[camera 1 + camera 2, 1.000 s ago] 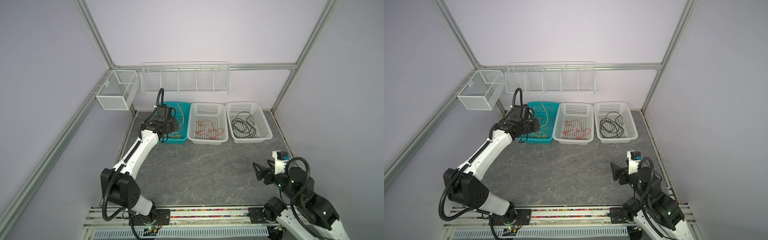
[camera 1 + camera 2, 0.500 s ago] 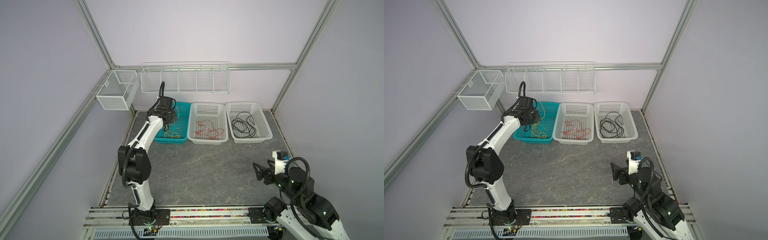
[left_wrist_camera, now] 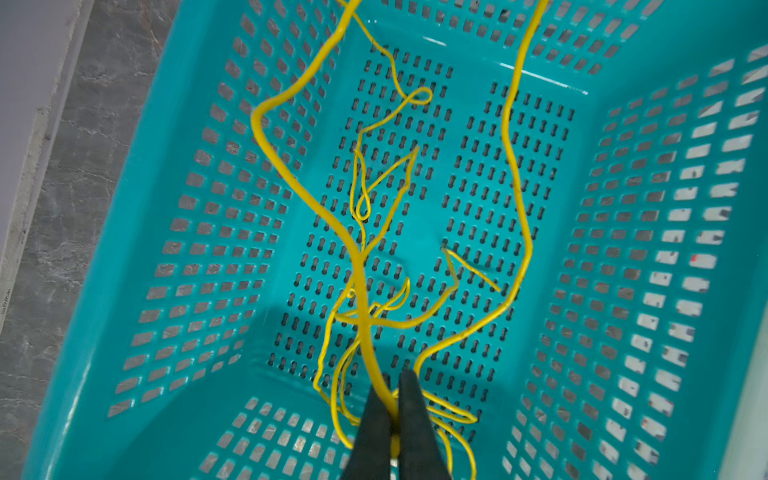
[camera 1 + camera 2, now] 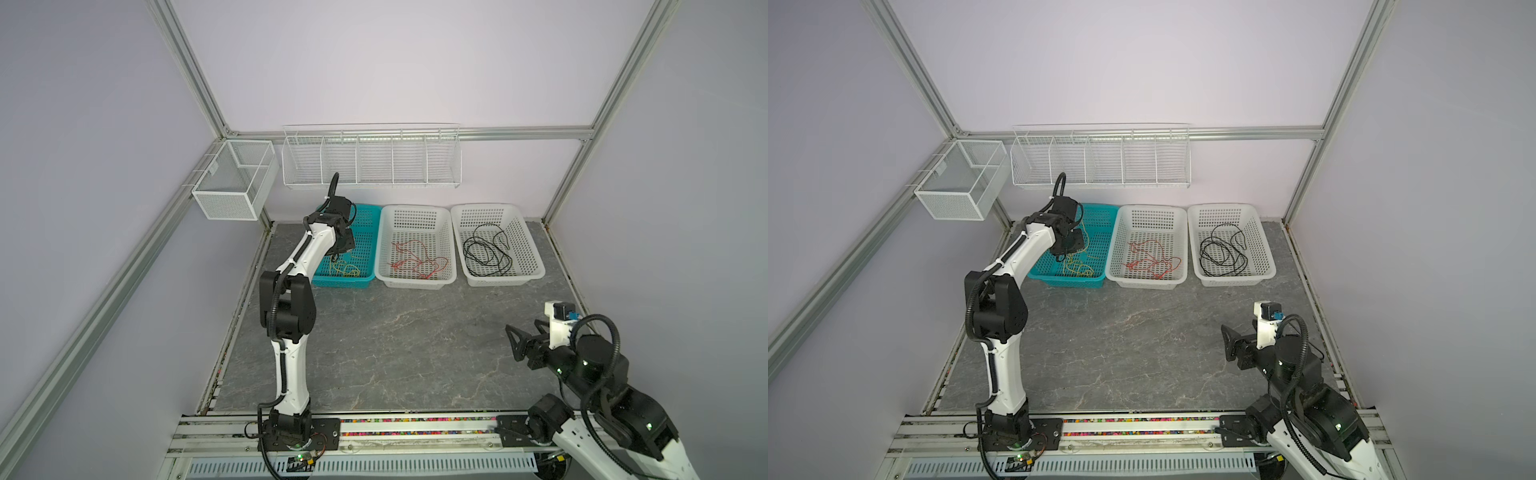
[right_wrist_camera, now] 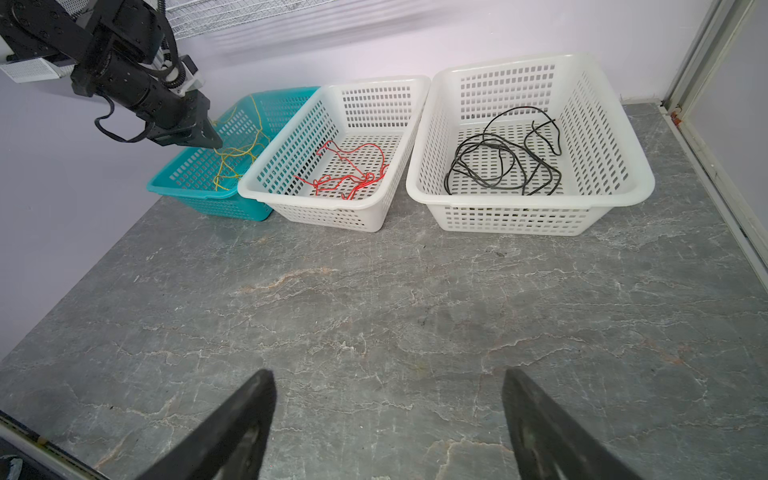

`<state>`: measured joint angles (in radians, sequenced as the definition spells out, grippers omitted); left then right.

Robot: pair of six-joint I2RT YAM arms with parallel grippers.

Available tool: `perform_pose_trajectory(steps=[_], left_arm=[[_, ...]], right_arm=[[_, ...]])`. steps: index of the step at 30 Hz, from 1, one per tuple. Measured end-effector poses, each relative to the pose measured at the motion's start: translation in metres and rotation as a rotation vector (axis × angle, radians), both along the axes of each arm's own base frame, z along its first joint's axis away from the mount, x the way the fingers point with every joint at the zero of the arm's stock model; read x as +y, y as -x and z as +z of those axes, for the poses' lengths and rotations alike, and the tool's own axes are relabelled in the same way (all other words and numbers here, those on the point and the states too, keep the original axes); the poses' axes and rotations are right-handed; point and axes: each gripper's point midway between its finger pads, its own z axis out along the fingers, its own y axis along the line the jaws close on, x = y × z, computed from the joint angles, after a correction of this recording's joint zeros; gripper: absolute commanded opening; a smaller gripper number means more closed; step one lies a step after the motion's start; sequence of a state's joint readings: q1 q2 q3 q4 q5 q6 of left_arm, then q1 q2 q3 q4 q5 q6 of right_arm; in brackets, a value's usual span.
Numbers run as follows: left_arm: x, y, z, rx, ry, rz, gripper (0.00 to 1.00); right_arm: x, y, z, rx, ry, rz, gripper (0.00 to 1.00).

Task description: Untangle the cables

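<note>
The cables lie apart in three baskets at the back. The yellow cable [image 3: 360,274] hangs into the teal basket [image 3: 199,187], and my left gripper [image 3: 395,384] is shut on one strand of it above the basket floor. Both top views show that gripper [image 4: 1073,245] over the teal basket [image 4: 365,216]. A red cable [image 4: 415,262] lies in the middle white basket [image 4: 415,282]. The black cable [image 4: 484,253] lies coiled in the right white basket [image 4: 505,278]. My right gripper [image 5: 386,374] stands open over bare table at the front right [image 4: 515,343], holding nothing.
A white wire rack [image 4: 370,158] hangs on the back wall above the baskets. A white mesh box [image 4: 232,183] is fixed to the left frame rail. Aluminium frame posts stand at the back corners. The grey stone table [image 4: 395,340] lies between the baskets and my right arm.
My left arm has reached forward and lowered its elbow, while its gripper has stayed over the teal basket, shut on the yellow cable. The right arm has not moved.
</note>
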<state>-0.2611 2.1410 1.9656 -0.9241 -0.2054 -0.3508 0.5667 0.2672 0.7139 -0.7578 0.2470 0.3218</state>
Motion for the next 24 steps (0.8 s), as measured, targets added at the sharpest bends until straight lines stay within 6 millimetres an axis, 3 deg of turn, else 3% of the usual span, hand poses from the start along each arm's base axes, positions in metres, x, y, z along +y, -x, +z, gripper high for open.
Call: perform_pose_trajectory(steps=[7, 18, 22, 24], left_arm=[[-0.001, 0.007, -0.009, 0.048, -0.005, -0.021, 0.12], [-0.011, 0.008, 0.008, 0.039, 0.059, -0.037, 0.39], [-0.016, 0.018, 0.032, 0.004, 0.117, -0.038, 0.5], [-0.016, 0.03, 0.057, -0.037, 0.15, -0.037, 0.56]], right_arm=[[0.0, 0.0, 0.0, 0.0, 0.0, 0.0, 0.88], [0.0, 0.0, 0.0, 0.0, 0.0, 0.0, 0.88], [0.0, 0.0, 0.0, 0.0, 0.0, 0.0, 0.88], [0.0, 0.0, 0.0, 0.001, 0.001, 0.0, 0.88]])
